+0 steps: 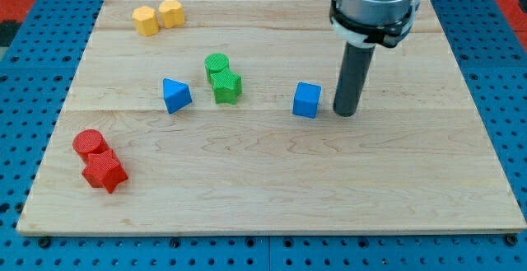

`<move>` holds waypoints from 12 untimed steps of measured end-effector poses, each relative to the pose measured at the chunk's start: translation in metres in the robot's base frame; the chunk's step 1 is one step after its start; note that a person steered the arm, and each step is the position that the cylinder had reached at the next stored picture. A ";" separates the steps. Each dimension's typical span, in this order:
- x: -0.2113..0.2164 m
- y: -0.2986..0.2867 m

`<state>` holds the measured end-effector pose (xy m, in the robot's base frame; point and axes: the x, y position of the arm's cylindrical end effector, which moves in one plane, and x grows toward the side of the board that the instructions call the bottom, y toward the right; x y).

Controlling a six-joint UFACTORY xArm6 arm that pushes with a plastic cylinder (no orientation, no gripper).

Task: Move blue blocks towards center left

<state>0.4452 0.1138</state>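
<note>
A blue cube [306,100] sits right of the board's middle. A blue triangular block [174,95] sits left of the middle. My tip [345,112] rests on the board just to the right of the blue cube, a small gap apart from it. The dark rod rises from the tip to the grey arm end at the view's top.
A green cylinder [216,63] and a green star-like block [226,86] sit together between the two blue blocks. Two yellow blocks [158,16] lie at the top left. A red cylinder [89,144] and a red star-like block [104,173] lie at the bottom left. The wooden board [272,197] is edged by blue pegboard.
</note>
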 end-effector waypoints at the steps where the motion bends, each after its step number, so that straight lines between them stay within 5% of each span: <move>1: -0.009 -0.005; 3: 0.039 -0.180; 4: 0.044 -0.111; 5: 0.028 0.026; 6: 0.001 0.054; 7: -0.004 -0.056; 8: 0.019 -0.095; 9: 0.019 -0.096; 10: 0.019 -0.028; 11: 0.006 -0.064; 12: 0.006 -0.165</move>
<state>0.4509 -0.0509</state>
